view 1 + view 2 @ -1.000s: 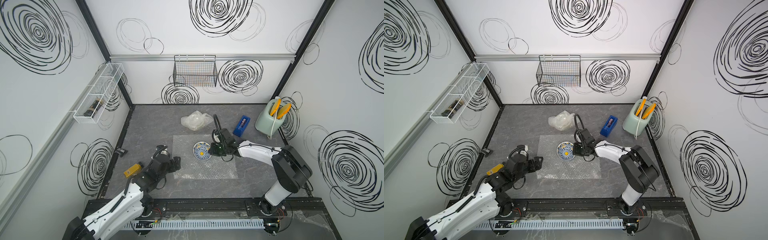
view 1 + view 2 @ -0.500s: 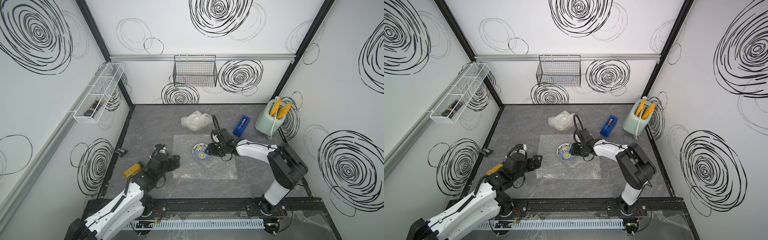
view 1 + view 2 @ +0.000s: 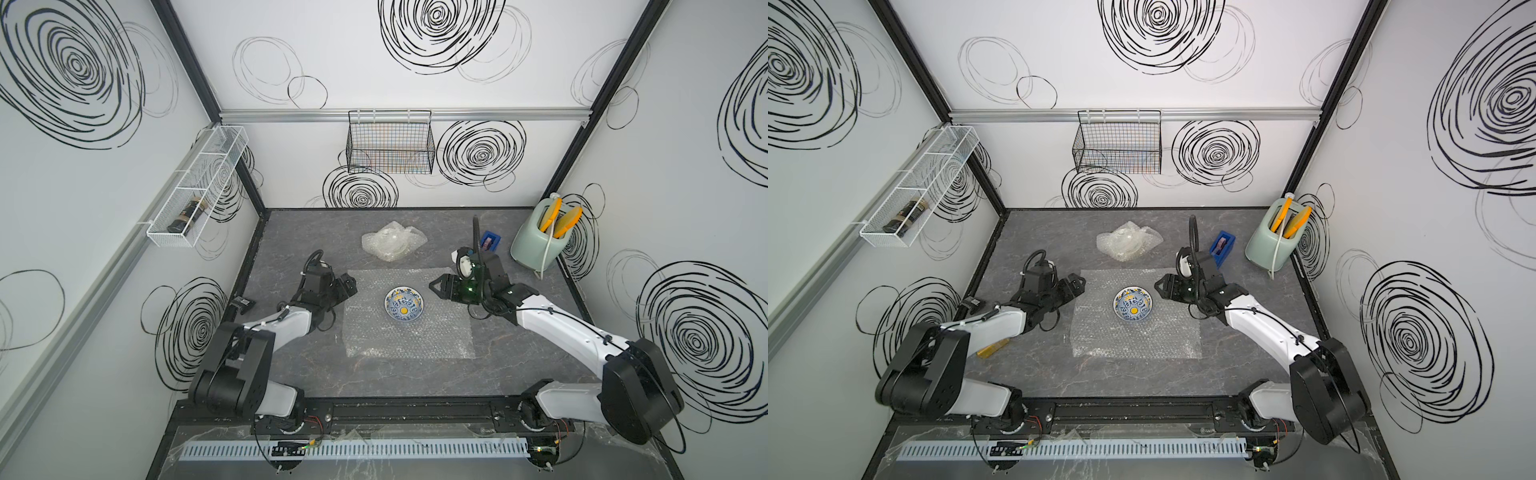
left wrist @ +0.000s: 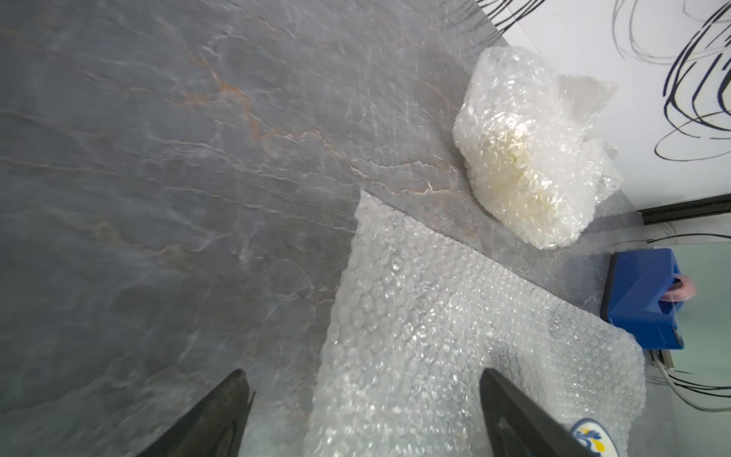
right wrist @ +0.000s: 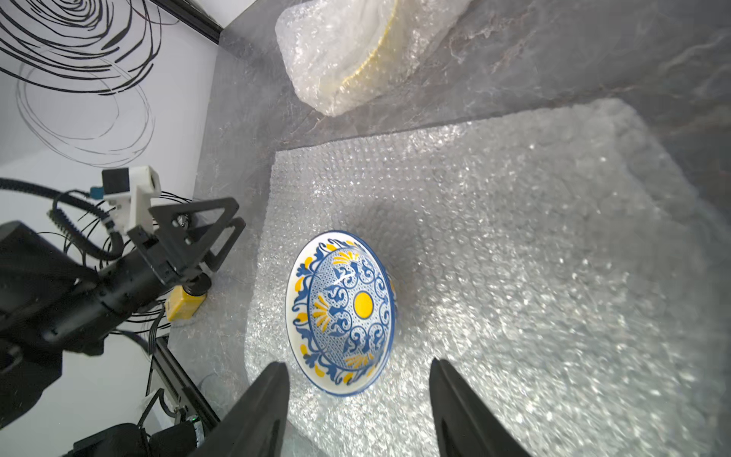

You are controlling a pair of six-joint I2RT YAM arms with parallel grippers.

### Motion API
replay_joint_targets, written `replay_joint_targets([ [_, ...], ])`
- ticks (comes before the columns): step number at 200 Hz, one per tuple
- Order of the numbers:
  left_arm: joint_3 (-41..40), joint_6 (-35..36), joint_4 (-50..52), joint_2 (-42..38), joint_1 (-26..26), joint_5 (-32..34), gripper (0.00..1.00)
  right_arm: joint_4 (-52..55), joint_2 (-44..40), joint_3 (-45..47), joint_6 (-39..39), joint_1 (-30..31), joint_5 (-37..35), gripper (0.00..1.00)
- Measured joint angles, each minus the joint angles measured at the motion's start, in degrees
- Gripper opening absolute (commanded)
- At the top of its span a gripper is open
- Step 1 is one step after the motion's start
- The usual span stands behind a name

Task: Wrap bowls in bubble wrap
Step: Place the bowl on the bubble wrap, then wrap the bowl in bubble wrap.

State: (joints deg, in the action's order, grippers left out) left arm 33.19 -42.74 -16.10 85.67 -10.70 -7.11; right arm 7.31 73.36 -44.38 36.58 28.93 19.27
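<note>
1. The grey marbled table (image 3: 415, 224) is carrying everything, walled in by white panels with black scribbled rings.
2. The left arm is reaching in from the near left. The left gripper (image 3: 350, 286) is hanging at the left edge of the flat sheet, spread wide and holding nothing. In its wrist view one finger (image 4: 221, 411) is over bare table and the other is over the bubbles.
3. The right arm is stretching in from the near right. The right gripper (image 3: 436, 286) is pointing at the bowl from near the sheet's far right corner, its jaws parted and empty, clear of the bowl.
4. The flat bubble wrap sheet (image 3: 409, 338) is lying spread in the middle of the table.
5. A mint-green holder (image 3: 534, 245) with yellow tools is standing at the far right.
6. The wrapped bundle (image 3: 392, 246) is sitting just beyond the sheet's far edge, with a cream bowl and its yellow rim showing through the film.
7. The blue-patterned bowl (image 3: 404, 309) is resting open side up on the far half of the sheet, between the two grippers.
8. A blue tape dispenser (image 3: 491, 241) is lying behind the right wrist.
</note>
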Motion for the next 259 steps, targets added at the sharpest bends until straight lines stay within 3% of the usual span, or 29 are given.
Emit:
replay_joint_targets([
  [80, 10.1, 1.9, -7.1, 16.8, 2.5, -3.6, 0.72, 1.2, -5.8, 4.2, -2.7, -6.3, 3.7, 0.62],
  [130, 11.6, 3.1, -9.7, 20.4, 2.6, -7.0, 0.35, 1.3, -6.5, 5.7, -3.5, -8.3, 5.0, 0.62],
  [174, 9.2, 3.3, -13.2, 18.7, 2.3, -8.9, 0.00, 1.1, -6.5, 7.0, -3.9, -9.3, 5.8, 0.62],
  [223, 3.3, 3.1, -18.9, 7.1, -1.6, -9.8, 0.00, 0.7, -6.3, 8.8, -4.2, -11.2, 6.9, 0.62],
  [259, -0.9, 2.9, -19.7, -3.2, -10.3, -9.0, 0.00, -0.4, -5.2, 9.0, -4.5, -12.7, 7.8, 0.62],
])
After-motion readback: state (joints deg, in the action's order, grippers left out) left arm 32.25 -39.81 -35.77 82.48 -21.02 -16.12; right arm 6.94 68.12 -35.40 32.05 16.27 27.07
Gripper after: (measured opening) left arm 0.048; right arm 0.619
